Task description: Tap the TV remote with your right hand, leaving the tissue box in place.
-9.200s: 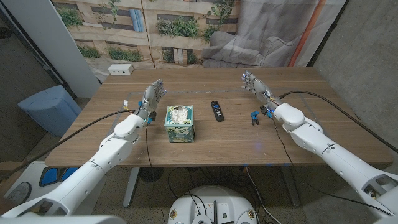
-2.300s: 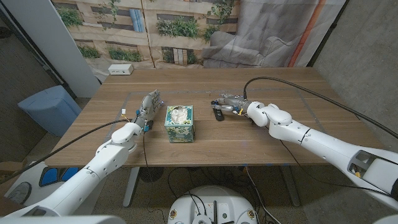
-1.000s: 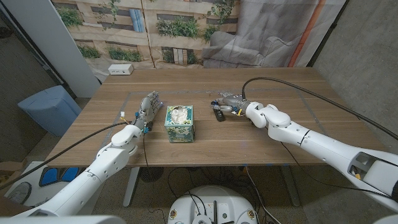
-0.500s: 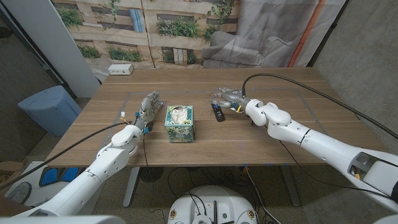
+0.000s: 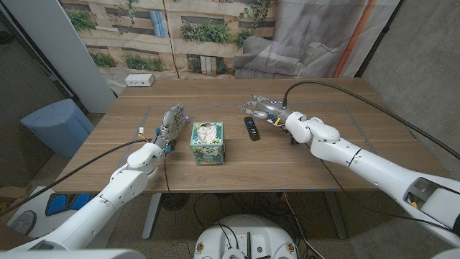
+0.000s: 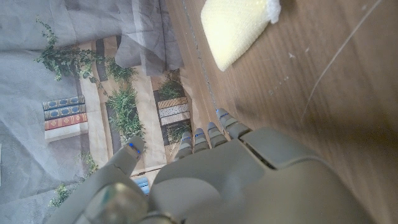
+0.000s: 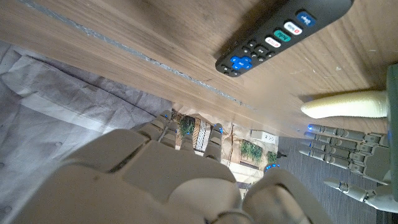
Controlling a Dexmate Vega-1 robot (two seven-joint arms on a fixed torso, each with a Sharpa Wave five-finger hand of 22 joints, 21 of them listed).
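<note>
Just below the right hand (image 5: 260, 108), nearer the robot, a black TV remote (image 5: 250, 128) lies flat on the wooden table (image 5: 323, 155), its length running away from the robot. That hand hovers above the table with fingers spread and nothing in them; it is close to the remote's far end, but does not touch it. From the right wrist camera the remote (image 7: 283, 34) shows coloured buttons, with the right hand (image 7: 143, 180) low in that picture.

Beside the left hand (image 5: 171, 121), toward the remote, stands a green patterned tissue box (image 5: 207, 143) with white tissue (image 5: 206, 132) bunched in its top opening. The box sits between the left hand and the remote, apart from both. The left hand stands by the table holding nothing, fingers straight and together. From the left wrist camera the left hand (image 6: 211, 180) is seen from behind, fingers extended, over wood grain.
</note>
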